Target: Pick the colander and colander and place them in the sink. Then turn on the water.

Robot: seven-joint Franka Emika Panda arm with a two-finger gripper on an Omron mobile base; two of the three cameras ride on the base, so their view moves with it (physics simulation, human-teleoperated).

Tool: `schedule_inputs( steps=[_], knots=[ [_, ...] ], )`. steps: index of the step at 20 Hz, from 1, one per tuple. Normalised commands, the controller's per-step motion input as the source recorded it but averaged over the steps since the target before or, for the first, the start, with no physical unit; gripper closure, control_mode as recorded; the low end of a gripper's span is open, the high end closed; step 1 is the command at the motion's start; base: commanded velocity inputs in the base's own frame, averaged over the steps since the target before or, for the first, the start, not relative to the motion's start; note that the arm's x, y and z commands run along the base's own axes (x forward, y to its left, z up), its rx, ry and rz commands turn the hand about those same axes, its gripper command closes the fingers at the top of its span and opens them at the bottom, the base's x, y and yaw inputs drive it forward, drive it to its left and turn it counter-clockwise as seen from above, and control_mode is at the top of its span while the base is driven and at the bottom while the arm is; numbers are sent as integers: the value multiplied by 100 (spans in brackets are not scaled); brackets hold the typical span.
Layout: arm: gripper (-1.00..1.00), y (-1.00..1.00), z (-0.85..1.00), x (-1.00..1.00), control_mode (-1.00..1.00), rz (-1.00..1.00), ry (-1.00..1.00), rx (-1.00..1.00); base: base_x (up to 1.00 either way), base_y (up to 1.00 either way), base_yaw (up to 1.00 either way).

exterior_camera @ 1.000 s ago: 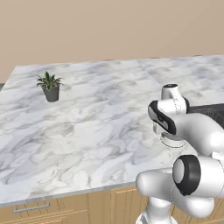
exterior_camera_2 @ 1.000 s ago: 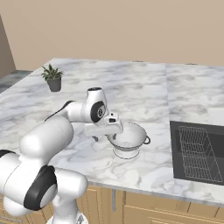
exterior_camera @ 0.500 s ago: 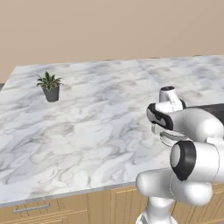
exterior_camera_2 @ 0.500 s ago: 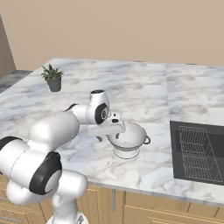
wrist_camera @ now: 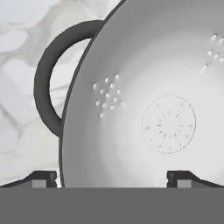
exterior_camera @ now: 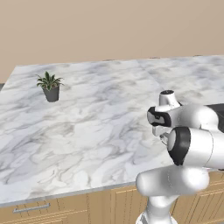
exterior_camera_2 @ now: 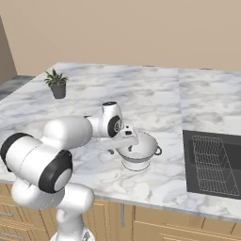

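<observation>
A: Take the whitish colander (exterior_camera_2: pixel 138 151) as your landmark. What do you have to its left?

B: Well off to its left and farther back on the marble counter (exterior_camera_2: pixel 155 101) you'll see a small potted plant (exterior_camera_2: pixel 57 84) in a dark pot, standing upright. Nearer, you have the arm reaching in from the left, with the gripper (exterior_camera_2: pixel 129 141) at the colander's left rim.

A: And the claw itself?

B: Spread wide. In the hand view your two finger tips (wrist_camera: pixel 42 178) sit far apart, one outside the colander's (wrist_camera: pixel 148 100) rim near its dark loop handle (wrist_camera: pixel 52 74), the other over the inside of the bowl. So the rim runs between them, but you aren't pinching it; I can't tell whether either tip touches the metal.

A: How does the colander sit?

B: Upright on its base ring, on the counter close to the front edge. You can see clusters of holes in the wall and a ring of them in the bottom.

A: To its right?

B: The black sink (exterior_camera_2: pixel 189 162) lies well apart to its right, set into the counter, with a wire dish rack (exterior_camera_2: pixel 215 164) inside it.
</observation>
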Motion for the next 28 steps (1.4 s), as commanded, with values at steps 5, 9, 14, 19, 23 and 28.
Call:
schedule_inputs(
  steps=[5, 9, 14, 19, 23, 28],
  knots=[
    [100, -5, -17, 6, -100, 3, 0, 0, 0, 0, 0],
    [100, 0, -1, 0, -100, 0, 1, 0, 0, 0, 0],
    [100, 0, -1, 0, -100, 1, 0, 0, 0, 0, 0],
    [100, 2, 30, -14, -100, 1, -1, 0, 0, 0, 0],
    [100, 14, 93, -46, -100, 4, -1, 0, 0, 0, 0],
    [100, 21, 100, -56, -100, 11, -1, -1, 0, 0, 0]
  ],
)
